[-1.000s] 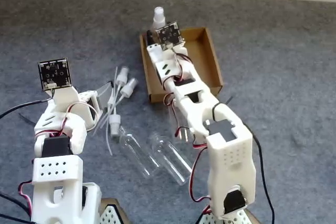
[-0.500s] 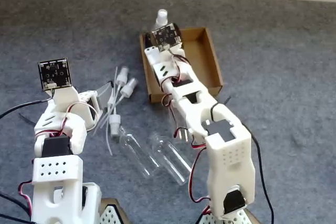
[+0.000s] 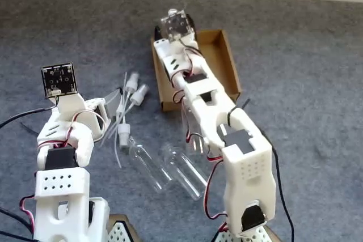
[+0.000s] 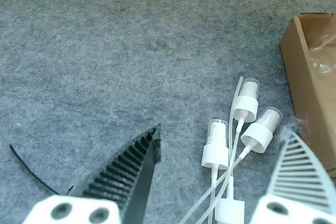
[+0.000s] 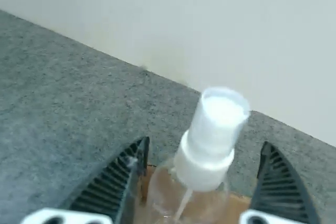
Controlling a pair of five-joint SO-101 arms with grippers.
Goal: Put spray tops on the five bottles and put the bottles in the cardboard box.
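One capped bottle [image 5: 215, 114] stands at the far end of the cardboard box [image 3: 227, 66] between the spread, released fingers of the right gripper [image 5: 203, 145], while beside the box four loose spray tops [image 4: 247, 98] lie under the left gripper [image 4: 222, 131], likewise spread, and at least two bare bottles [image 3: 148, 165] await capping, so the task is judged early.

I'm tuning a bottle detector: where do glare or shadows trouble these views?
High view: light is even, shadows faint; the two lying bottles carry thin glints and the carpet shows through. Left wrist view: spray tops cast soft shadows. Right wrist view: the white top stands against a pale wall.
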